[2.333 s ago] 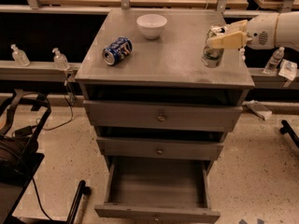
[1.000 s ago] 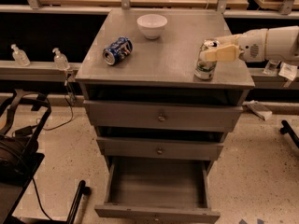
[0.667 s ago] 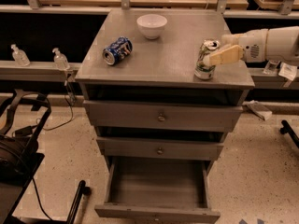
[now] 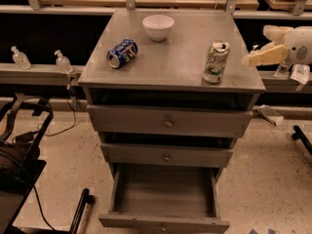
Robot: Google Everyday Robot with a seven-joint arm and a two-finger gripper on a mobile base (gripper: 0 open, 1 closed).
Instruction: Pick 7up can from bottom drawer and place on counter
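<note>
The bottom drawer (image 4: 165,199) stands pulled out. On the table (image 4: 165,69) above, near its front right edge, the 7up can (image 4: 215,62) stands upright, long axis vertical, silver top up. The gripper (image 4: 257,46) hangs right of it, beyond the table's edge, fingers (image 4: 263,56) apart, gripping nothing. Farther back sits a white bowl (image 4: 158,27).

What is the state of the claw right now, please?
Claw: open, holding nothing, just past the right edge of the counter, apart from the upright 7up can.
</note>
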